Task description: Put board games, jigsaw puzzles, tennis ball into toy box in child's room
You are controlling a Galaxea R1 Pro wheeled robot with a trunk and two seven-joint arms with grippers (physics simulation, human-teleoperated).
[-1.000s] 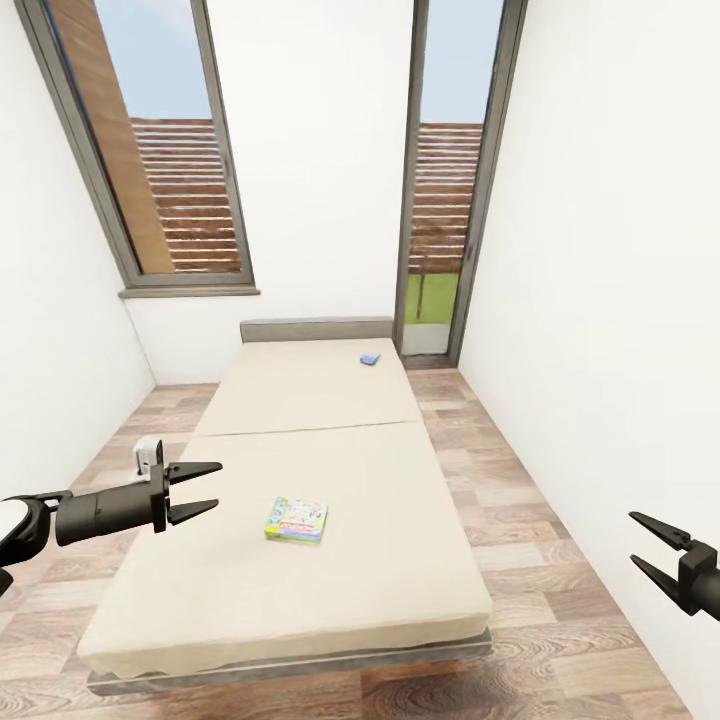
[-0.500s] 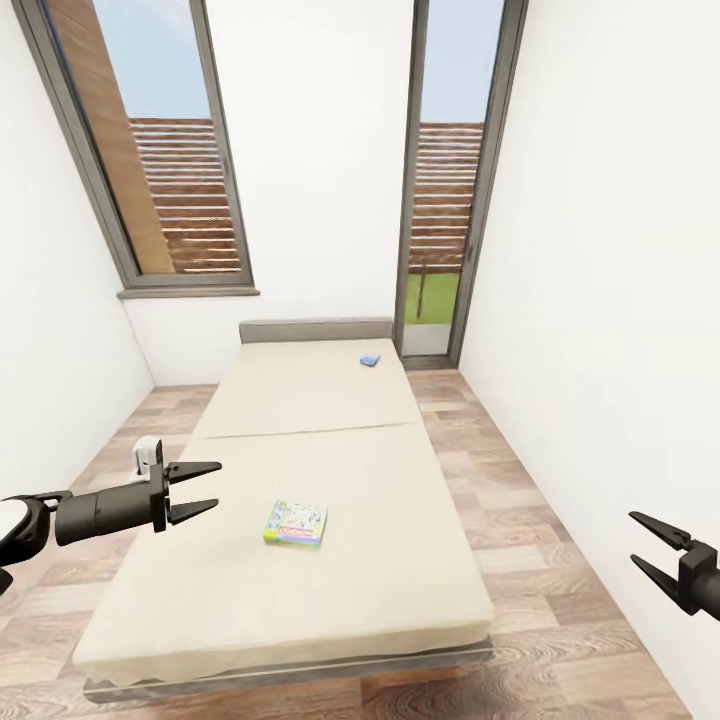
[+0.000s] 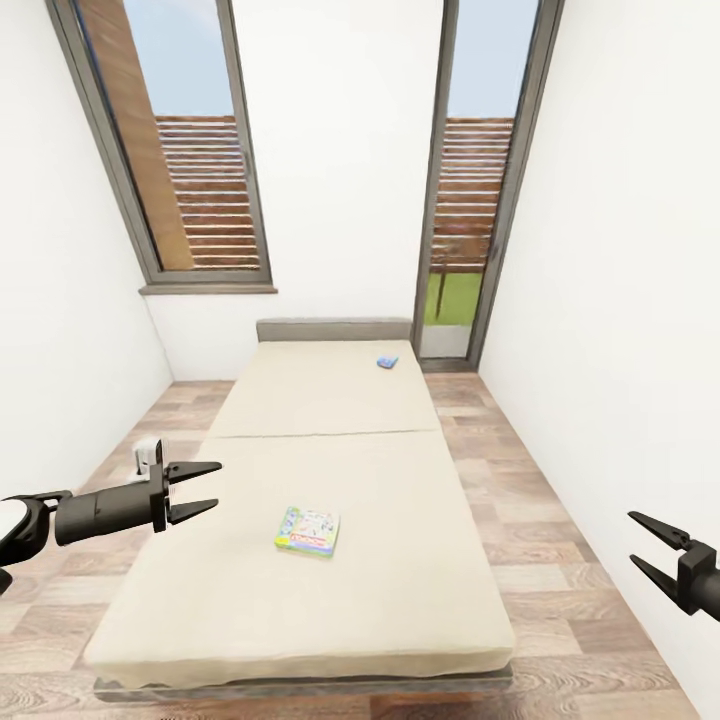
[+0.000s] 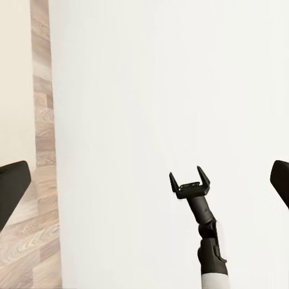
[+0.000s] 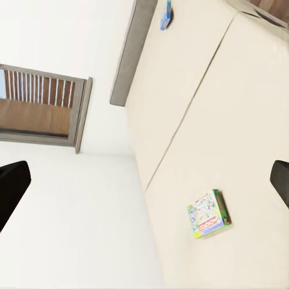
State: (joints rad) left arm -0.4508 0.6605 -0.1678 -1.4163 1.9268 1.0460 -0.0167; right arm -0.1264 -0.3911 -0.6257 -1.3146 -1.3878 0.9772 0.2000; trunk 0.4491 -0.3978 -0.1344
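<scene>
Two board games lie on the cream bed (image 3: 330, 590). A green-edged one (image 3: 308, 530) (image 5: 209, 214) rests flat near the bed's middle. A small blue one (image 3: 387, 362) (image 5: 166, 15) sits up by the headboard. My left gripper (image 3: 212, 488) hovers open over the bed's left edge, empty. My right gripper (image 3: 646, 548) (image 4: 186, 177) hangs open above the floor, beside the right wall, with nothing between its fingers. The table, the toy box, the puzzles and the tennis ball are out of view.
A grey headboard (image 3: 334, 330) stands against the far wall between a window (image 3: 190, 170) and a glass door (image 3: 470, 200). Wood floor (image 3: 540, 510) runs along both sides of the bed. White walls close in left and right.
The whole picture has shifted: the bed and games slid right and slightly down, so the camera turned or moved. Both grippers keep their places in the view and stay open.
</scene>
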